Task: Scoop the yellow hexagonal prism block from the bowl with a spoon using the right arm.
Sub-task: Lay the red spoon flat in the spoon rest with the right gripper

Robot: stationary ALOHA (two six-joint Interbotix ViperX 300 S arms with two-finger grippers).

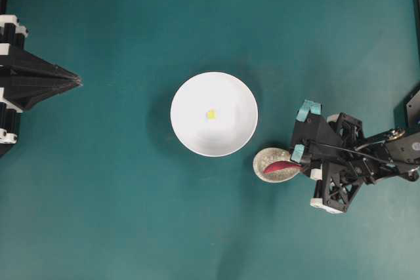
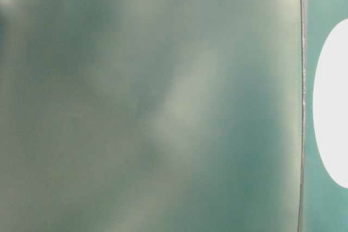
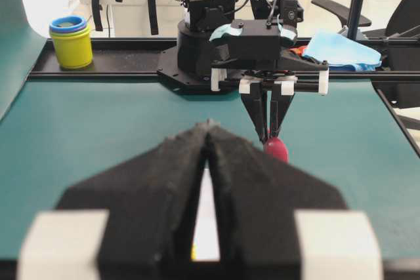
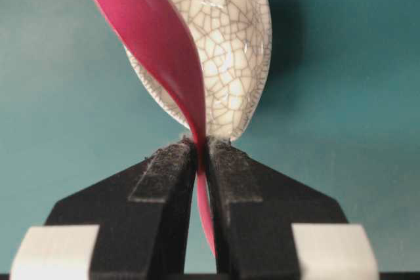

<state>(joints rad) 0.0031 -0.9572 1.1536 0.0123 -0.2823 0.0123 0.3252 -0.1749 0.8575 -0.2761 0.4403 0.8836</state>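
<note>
The white bowl [image 1: 190,96] sits mid-table with the tiny yellow hexagonal prism block [image 1: 210,114] lying inside it. Right of the bowl, the red spoon [image 1: 279,167] rests with its scoop on a speckled spoon rest [image 1: 264,157]. My right gripper [image 1: 300,164] is shut on the spoon's handle. In the right wrist view the handle [image 4: 202,162] is pinched edge-on between the pads of the right gripper [image 4: 203,145], and the scoop [image 4: 154,37] leans on the crackled rest [image 4: 230,44]. My left gripper [image 1: 79,81] is shut and empty at the far left, apart from everything.
In the left wrist view a yellow cup with a blue rim [image 3: 71,42] and a blue cloth [image 3: 341,50] lie beyond the table's far rail. The table-level view is blurred by something close to its lens.
</note>
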